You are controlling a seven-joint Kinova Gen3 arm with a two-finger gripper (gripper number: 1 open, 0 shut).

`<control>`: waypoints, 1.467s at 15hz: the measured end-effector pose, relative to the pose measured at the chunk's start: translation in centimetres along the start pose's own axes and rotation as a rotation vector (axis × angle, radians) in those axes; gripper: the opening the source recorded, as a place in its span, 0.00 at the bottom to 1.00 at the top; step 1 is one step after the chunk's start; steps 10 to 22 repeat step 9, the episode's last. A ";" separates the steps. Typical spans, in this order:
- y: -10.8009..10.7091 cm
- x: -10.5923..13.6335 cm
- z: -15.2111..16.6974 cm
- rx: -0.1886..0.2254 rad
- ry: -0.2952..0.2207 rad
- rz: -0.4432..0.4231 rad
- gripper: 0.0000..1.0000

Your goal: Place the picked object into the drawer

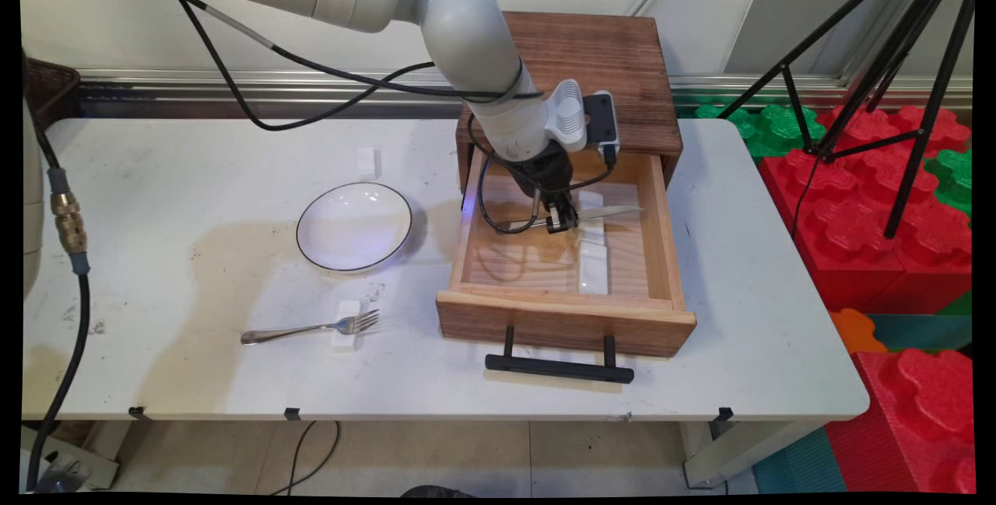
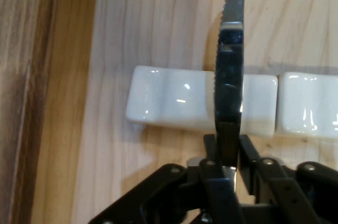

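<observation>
My hand (image 1: 562, 222) pinches a knife (image 1: 599, 214) inside the open drawer (image 1: 661, 225), blade pointing to three o'clock over a white rest (image 2: 174, 102).

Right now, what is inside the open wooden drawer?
Inside the drawer two white ceramic rests lie end to end. The pincer is shut on a serrated knife held across one rest. The knife's handle end and the drawer floor beneath the pincer are covered.
</observation>
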 end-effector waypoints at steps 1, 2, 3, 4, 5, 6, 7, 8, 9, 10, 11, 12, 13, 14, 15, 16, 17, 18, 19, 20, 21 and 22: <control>0.0 0.0 0.1 -0.001 0.001 0.002 0.00; 0.0 0.1 0.2 -0.002 0.002 0.003 1.00; 0.0 0.1 0.2 -0.002 0.003 0.004 1.00; 0.0 0.1 0.3 -0.002 0.004 0.004 1.00; 0.0 0.1 0.4 -0.001 0.006 0.005 1.00; 0.0 0.2 0.4 -0.001 0.008 0.005 1.00; 0.0 0.2 0.4 0.000 0.009 0.006 1.00; -0.1 0.2 0.4 0.001 0.010 0.006 1.00; -0.1 0.3 0.4 0.003 0.011 0.005 1.00; -0.1 0.3 0.4 0.003 0.011 0.005 1.00; -0.1 0.3 0.4 0.003 0.011 0.005 1.00; -0.1 0.3 0.4 0.003 0.011 0.005 1.00; -0.1 0.3 0.4 0.003 0.011 0.005 1.00; -0.1 0.3 0.4 0.003 0.011 0.005 1.00; -0.1 0.3 0.4 0.003 0.011 0.005 1.00; -0.1 0.3 0.4 0.003 0.011 0.005 1.00; -0.1 0.3 0.4 0.003 0.011 0.005 1.00; -0.1 0.3 0.4 0.003 0.011 0.005 1.00; -0.1 0.3 0.4 0.003 0.011 0.005 1.00; -0.1 0.3 0.4 0.003 0.011 0.005 1.00; -0.1 0.3 0.4 0.003 0.011 0.005 1.00; -0.1 0.3 0.4 0.003 0.011 0.005 1.00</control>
